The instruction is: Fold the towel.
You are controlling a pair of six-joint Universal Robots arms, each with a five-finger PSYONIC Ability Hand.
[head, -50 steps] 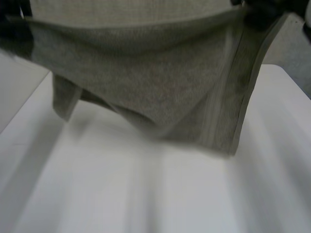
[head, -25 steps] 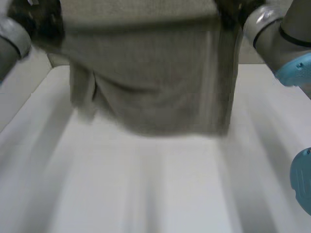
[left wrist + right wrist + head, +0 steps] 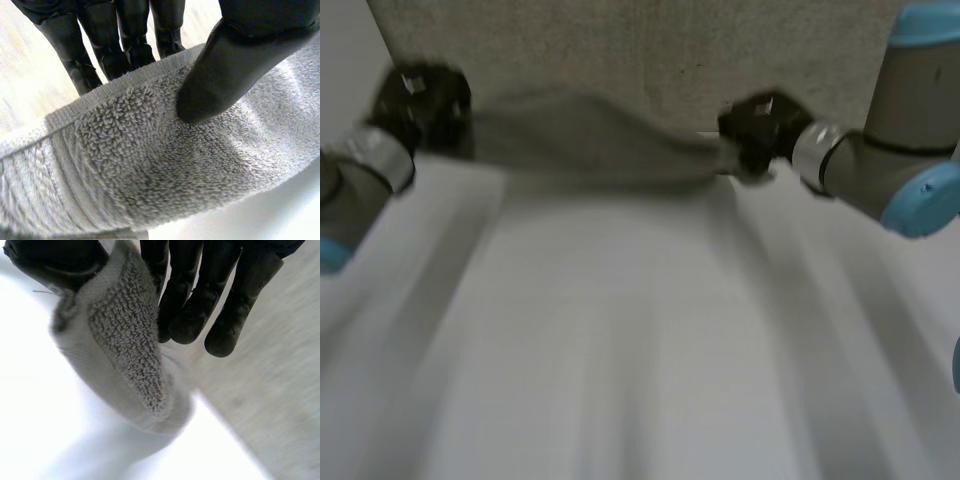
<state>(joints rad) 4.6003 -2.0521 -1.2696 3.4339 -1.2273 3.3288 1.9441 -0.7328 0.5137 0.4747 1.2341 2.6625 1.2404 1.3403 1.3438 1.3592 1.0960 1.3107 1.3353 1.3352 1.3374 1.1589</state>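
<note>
The grey terry towel [image 3: 640, 50] is stretched in the air over the far part of the white table. Its near edge [image 3: 590, 140] is lifted and sags between my two hands. My left hand [image 3: 420, 100] grips that edge at its left end. In the left wrist view the thumb [image 3: 230, 65] presses the towel [image 3: 150, 165] against the fingers [image 3: 125, 45] behind the hem. My right hand [image 3: 758, 128] holds the right end. In the right wrist view the thumb [image 3: 55, 260] and fingers [image 3: 200, 305] pinch a bunched corner of the towel [image 3: 130, 345].
The white table [image 3: 620, 350] stretches bare from the hands towards me. My left forearm [image 3: 350, 180] comes in from the left side, and my right forearm [image 3: 880, 180] with its blue cap from the right.
Both hands have dropped and moved away from the camera with the towel's edge. The towel no longer hangs in front of the view but is swung out in the air over the far table. The left hand's fingers closed further.
</note>
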